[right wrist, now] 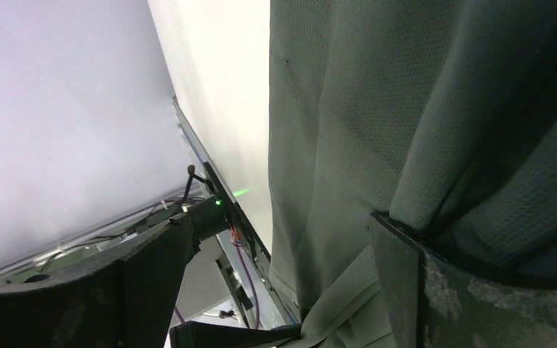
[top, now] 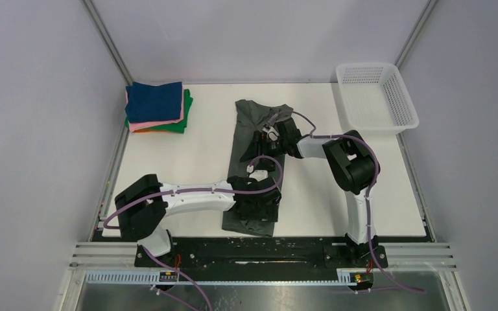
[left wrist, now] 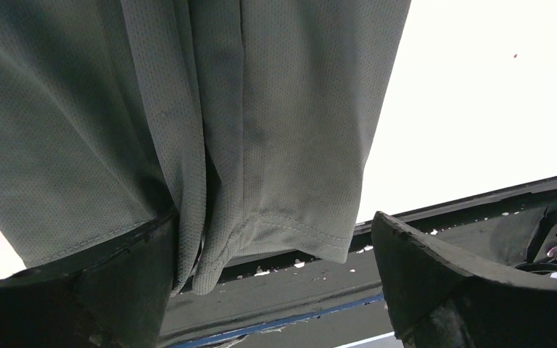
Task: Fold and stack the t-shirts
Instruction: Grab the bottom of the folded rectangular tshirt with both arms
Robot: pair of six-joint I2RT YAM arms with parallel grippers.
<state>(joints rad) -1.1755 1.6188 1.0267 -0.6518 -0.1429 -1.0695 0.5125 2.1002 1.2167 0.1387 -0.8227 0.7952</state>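
Grey-green t-shirt [top: 243, 150] | beneath left tool [top: 257, 203], jaws apart | beneath right tool [top: 270, 133], jaws apart

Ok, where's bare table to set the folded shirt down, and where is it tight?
Bare: the table between the folded stack and the grey-green shirt; also the strip between that shirt and the basket. Crowded: the middle, where the left arm and right arm reach over the shirt.

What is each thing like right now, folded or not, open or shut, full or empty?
grey-green t-shirt: folded into a long strip, lying flat.
stack of t-shirts: folded and piled, navy on top.
basket: upright, empty.
left gripper: open, at the strip's near end.
right gripper: open, at its far end.
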